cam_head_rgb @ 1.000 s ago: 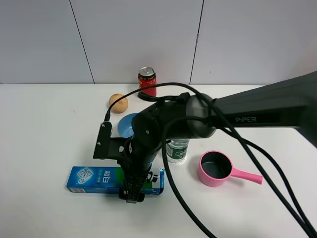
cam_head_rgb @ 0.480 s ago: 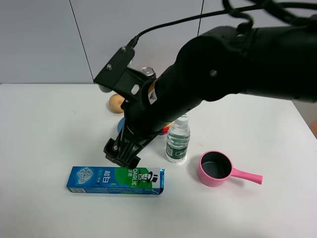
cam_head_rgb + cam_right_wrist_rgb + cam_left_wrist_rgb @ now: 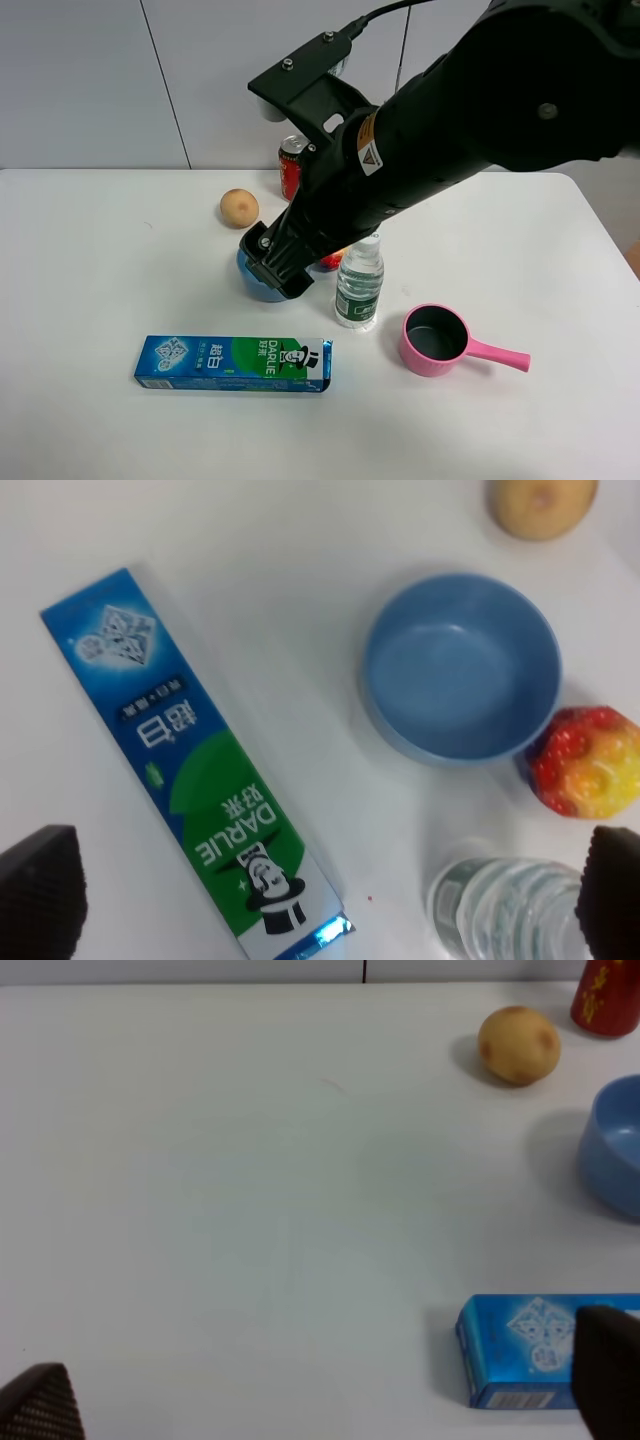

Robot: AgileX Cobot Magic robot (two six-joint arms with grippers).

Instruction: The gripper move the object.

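The blue and green DARLIE toothpaste box (image 3: 232, 363) lies flat near the table's front, left of the middle. It also shows in the right wrist view (image 3: 195, 770), and its blue end shows in the left wrist view (image 3: 520, 1352). My right gripper (image 3: 275, 267) hangs above the table behind the box, over the blue bowl, apart from the box. In the right wrist view the right gripper (image 3: 325, 895) has its jaws wide apart and empty. The left gripper (image 3: 320, 1400) is open and empty, over the table left of the box; the exterior view does not show it.
A blue bowl (image 3: 460, 665), a red-yellow fruit (image 3: 585, 760) and a clear water bottle (image 3: 359, 283) stand behind the box. A potato (image 3: 239, 208) and a red can (image 3: 291, 165) are further back. A pink scoop cup (image 3: 437, 340) sits at the right.
My right gripper was down on the box, then rose up and back to above the blue bowl. The box stays where it lay.
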